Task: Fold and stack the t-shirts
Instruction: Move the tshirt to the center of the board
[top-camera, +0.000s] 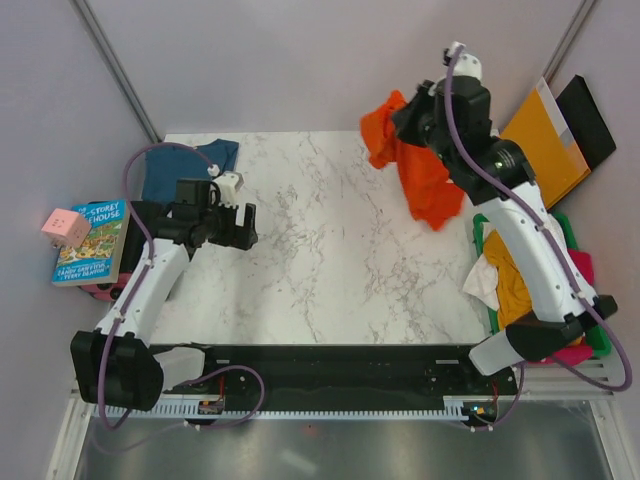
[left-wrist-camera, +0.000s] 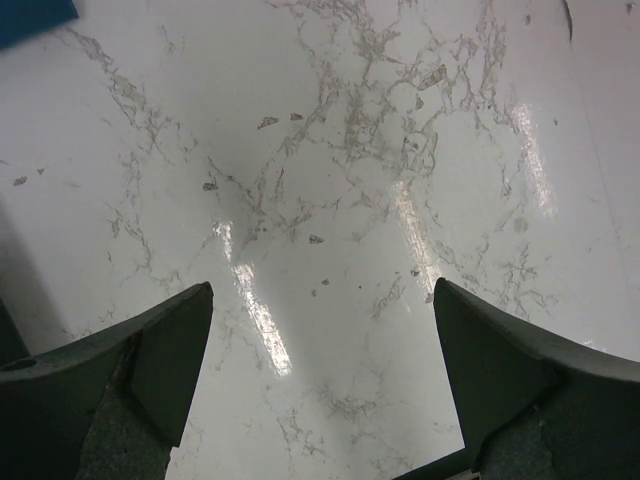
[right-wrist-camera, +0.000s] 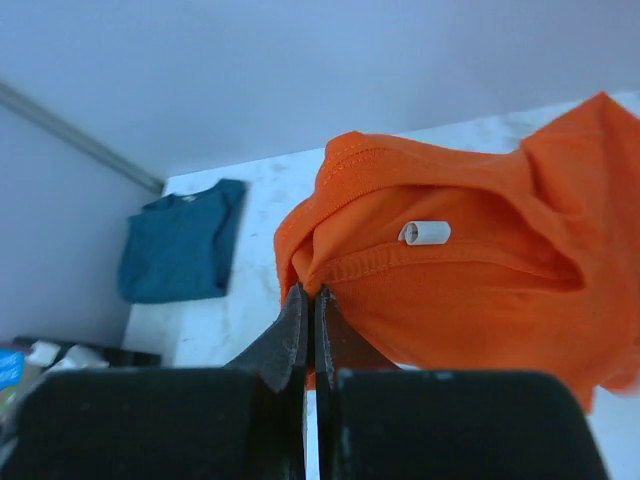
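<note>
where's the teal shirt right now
In the top view the teal t-shirt lies flat at the far left corner of the table, just beyond the open left hand.

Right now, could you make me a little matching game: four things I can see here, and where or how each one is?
1 orange t-shirt
2 teal t-shirt
3 left fingers
4 book

A open above bare table
B beside the table's left edge
C pinched in the shut right fingers
D flat at the far left corner

Pairs: 1-C, 2-D, 3-A, 4-B

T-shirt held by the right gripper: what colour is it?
Bright orange t-shirt; clearest in right wrist view.
</note>
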